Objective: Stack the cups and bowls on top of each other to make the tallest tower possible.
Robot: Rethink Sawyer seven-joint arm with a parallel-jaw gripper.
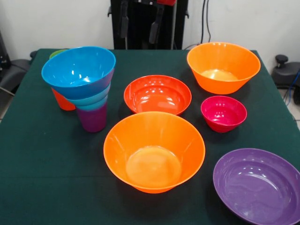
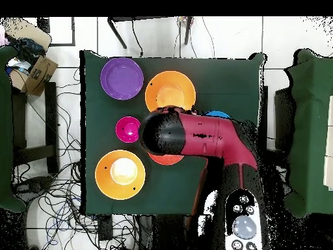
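Front view: the claw (image 1: pixel 140 23) hung at the top edge, only its two dark fingers (image 1: pixel 155 24) showing, apart from each other with nothing between them, well above the green surface (image 1: pixel 47 178).

Below it and off to the picture's left stood the tower (image 1: pixel 84 84): a purple cup (image 1: pixel 92 118) at the bottom, teal bowl (image 1: pixel 93 99) nested above, large blue bowl (image 1: pixel 78 71) on top. An orange cup (image 1: pixel 62 102) stood just behind the tower, with a green rim (image 1: pixel 57 53) peeking past the blue bowl.

Almost straight under the claw sat the shallow red-orange bowl (image 1: pixel 157 93); further toward the camera, a large orange bowl (image 1: pixel 154 151). To the right: second orange bowl (image 1: pixel 223 66), small magenta bowl (image 1: pixel 223 113), large purple bowl (image 1: pixel 258 183), all loose.

Overhead view: the arm (image 2: pixel 195 138) covered the middle of the surface; claw itself hidden beneath it. Purple bowl (image 2: pixel 121 78), one orange bowl (image 2: pixel 170 91) (image 2: pixel 120 174) and magenta bowl (image 2: pixel 127 129) lay clear of the arm.

Judgement: tower roughly three pieces high; five bowls and two cups left.
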